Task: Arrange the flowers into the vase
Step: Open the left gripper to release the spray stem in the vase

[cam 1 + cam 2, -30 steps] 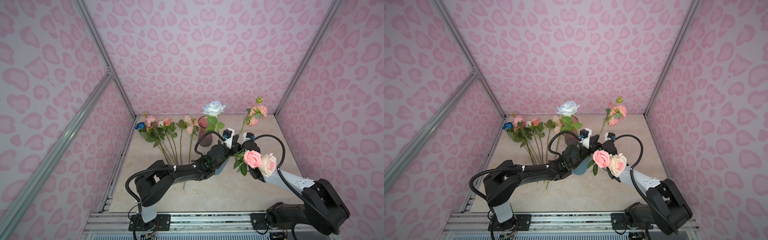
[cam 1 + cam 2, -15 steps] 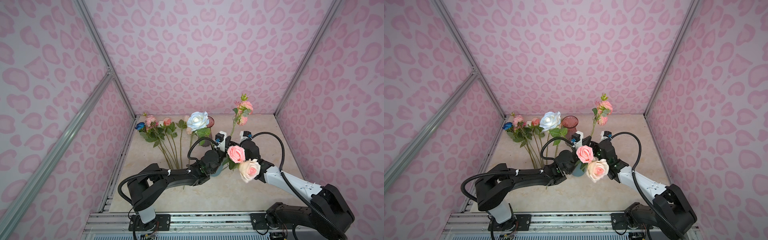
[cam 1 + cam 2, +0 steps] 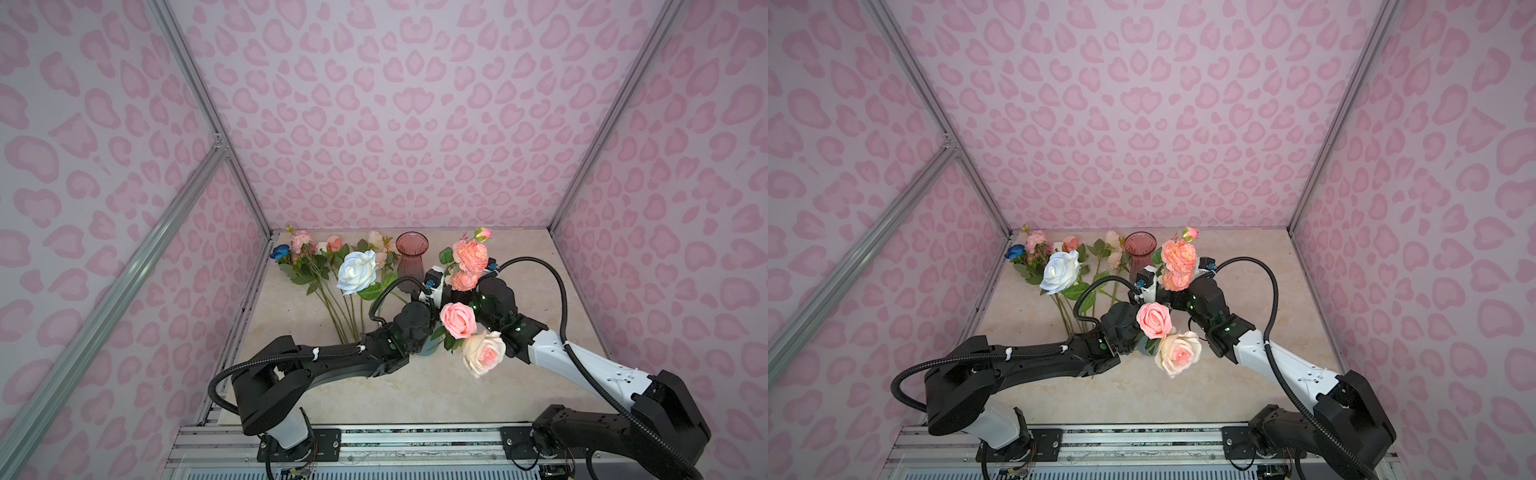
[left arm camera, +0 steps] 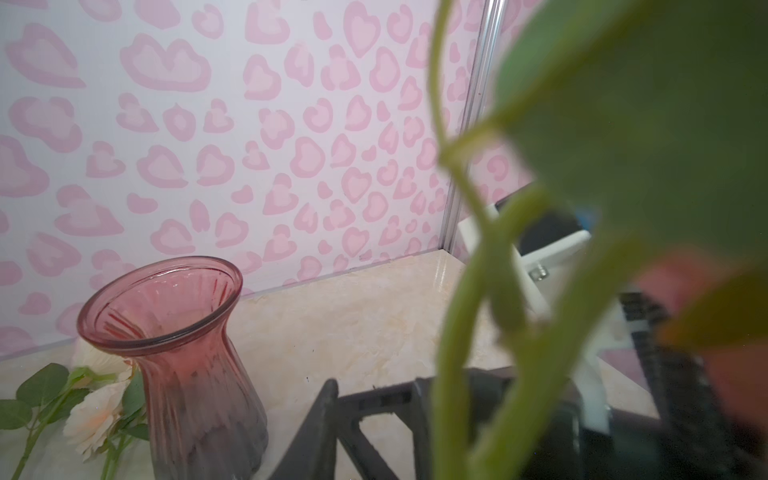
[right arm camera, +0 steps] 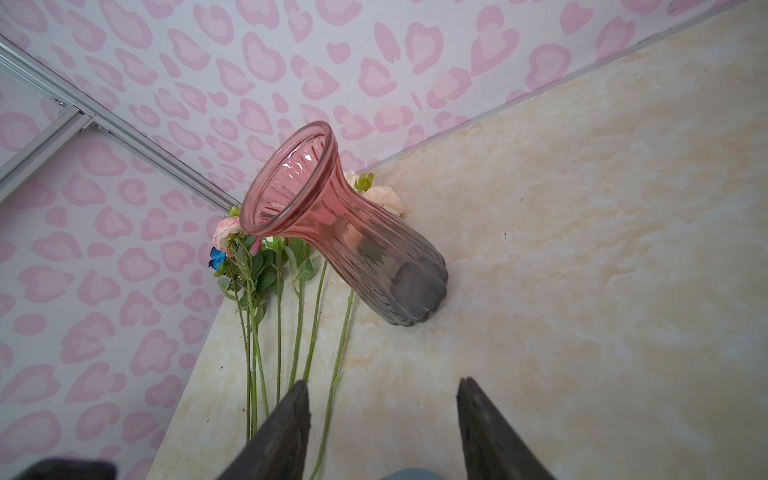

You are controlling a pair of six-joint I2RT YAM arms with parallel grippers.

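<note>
Most of the flowers (image 3: 316, 266) lie on the table (image 3: 415, 395) at the back left, just beside the upright pink vase (image 3: 409, 257) — a white-blue rose (image 3: 356, 270) leans over them, while a pink rose (image 3: 457, 320) and a cream rose (image 3: 484, 353) stand between the arms. The right gripper (image 5: 384, 415) has its jaws parted, with bare table showing between them. The left gripper (image 4: 386, 415) sits behind blurred green stems — I cannot tell whether its jaws pinch them.

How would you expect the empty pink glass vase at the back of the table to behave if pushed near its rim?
Tall, upright and empty, the pink glass vase would likely tip rather than slide. Being glass, it is probably rigid, slippery to grip, and might crack if it fell.
</note>
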